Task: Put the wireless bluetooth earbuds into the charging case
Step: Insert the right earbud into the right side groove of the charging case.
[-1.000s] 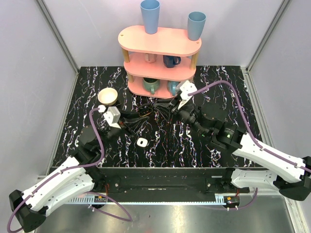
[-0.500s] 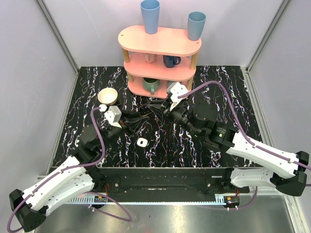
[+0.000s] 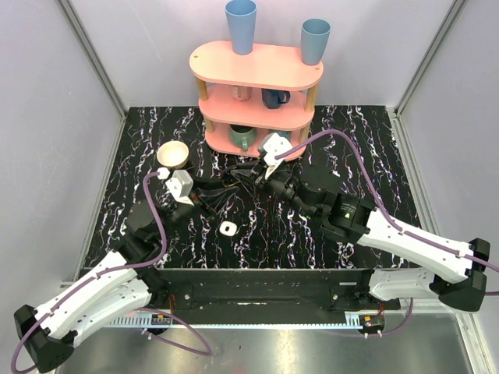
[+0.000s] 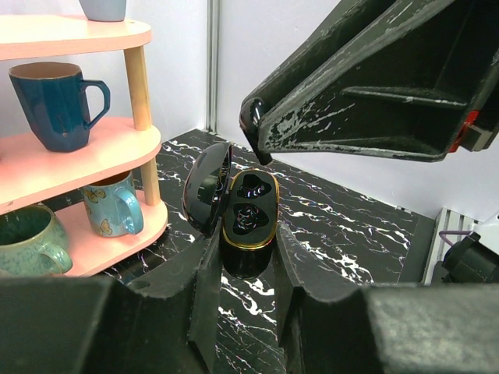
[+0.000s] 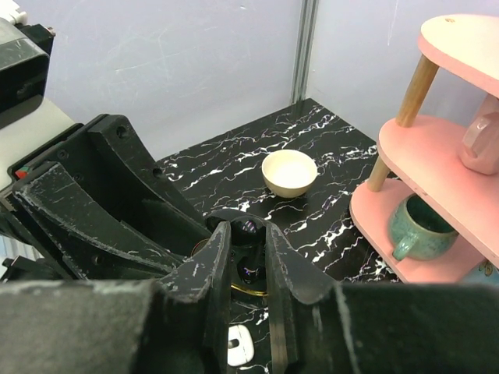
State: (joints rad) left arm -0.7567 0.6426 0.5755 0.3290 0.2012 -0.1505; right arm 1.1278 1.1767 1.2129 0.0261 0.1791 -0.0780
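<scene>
My left gripper (image 4: pixel 248 243) is shut on the charging case (image 4: pixel 248 209), a glossy black case with a gold rim, held above the table. Its lid (image 4: pixel 204 185) stands open to the left and two dark sockets face up. My right gripper (image 5: pixel 248 234) hangs just over the case (image 5: pixel 257 289), shut on a small glossy black earbud (image 5: pixel 248 224). From the left wrist, the right gripper (image 4: pixel 257 134) fills the upper right, its dark tip just above the open case. From above, the left gripper (image 3: pixel 231 187) and right gripper (image 3: pixel 251 173) meet mid-table.
A small white rounded-square piece (image 3: pixel 228 227) with a dark spot lies on the black marble table below the grippers. A cream bowl (image 3: pixel 172 153) sits at the back left. A pink three-tier shelf (image 3: pixel 257 86) with mugs and blue cups stands at the back.
My right gripper has swung left and forward until it is over the case in the left gripper. The left arm has stayed still.
</scene>
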